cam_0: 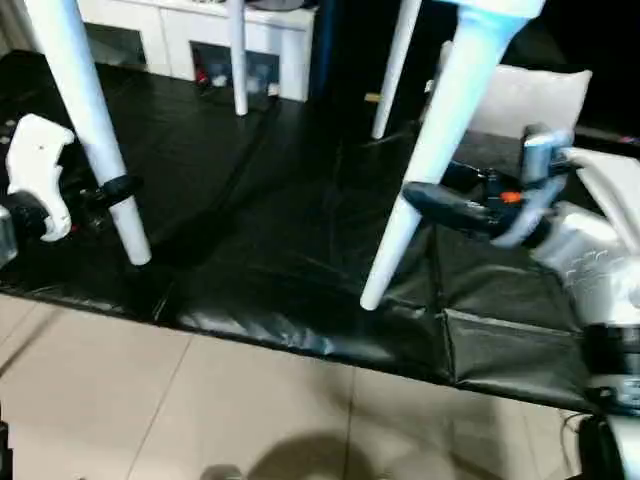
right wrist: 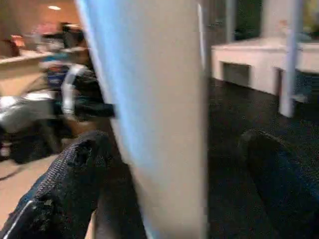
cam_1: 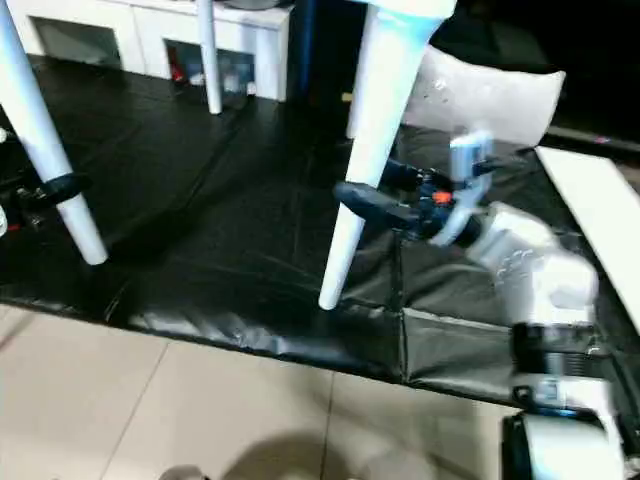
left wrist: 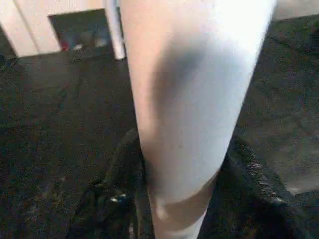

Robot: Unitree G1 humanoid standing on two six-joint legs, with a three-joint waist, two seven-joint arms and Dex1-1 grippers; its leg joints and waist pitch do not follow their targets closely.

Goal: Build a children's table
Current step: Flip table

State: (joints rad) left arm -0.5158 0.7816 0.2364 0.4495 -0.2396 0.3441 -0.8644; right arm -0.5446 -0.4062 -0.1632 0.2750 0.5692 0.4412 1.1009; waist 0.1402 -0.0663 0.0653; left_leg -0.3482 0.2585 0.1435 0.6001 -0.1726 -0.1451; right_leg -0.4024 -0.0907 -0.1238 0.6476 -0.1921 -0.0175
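The children's table stands upright on the black mat, with a corner of its white top at the upper edge. Its near left leg has my left gripper shut around it low down, the black fingers pressing both sides. My right gripper is open around the near right leg at mid-height; its fingers stand apart from the leg. Both far legs rest on the mat behind.
A white cabinet runs along the back. A grey-white pillow lies behind the right leg. A white board lies at the far right. Beige tiled floor begins at the mat's near edge.
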